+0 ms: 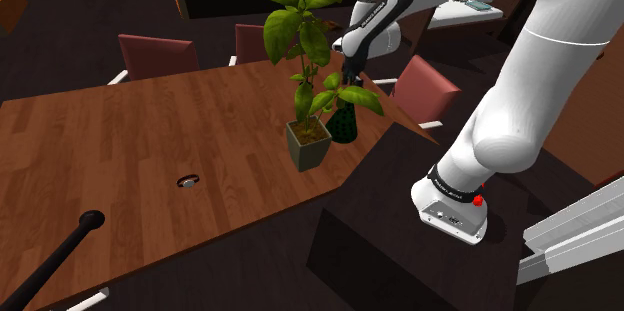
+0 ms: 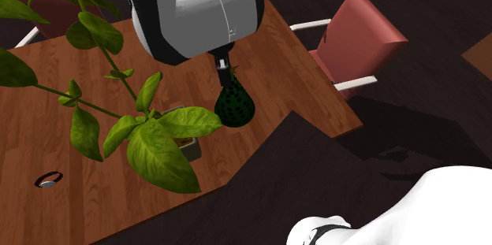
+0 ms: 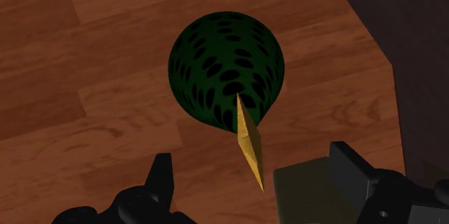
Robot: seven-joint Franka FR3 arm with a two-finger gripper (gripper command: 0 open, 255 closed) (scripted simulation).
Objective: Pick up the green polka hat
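Green dotted hat (image 3: 216,64) stands upright on the table (image 3: 86,78), tip toward the wide-open, empty claw (image 3: 252,155)

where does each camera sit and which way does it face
shoulder view: beside and behind the stand, looking down over the table; white arm shows.
second exterior view: high by the arm, looking down at the table corner; arm links show.
wrist view: on the hand, looking down at the hat; open gripper shows.
shared: hat and table, all three.

dim all over; the hat (image 3: 227,68) looks nearly black
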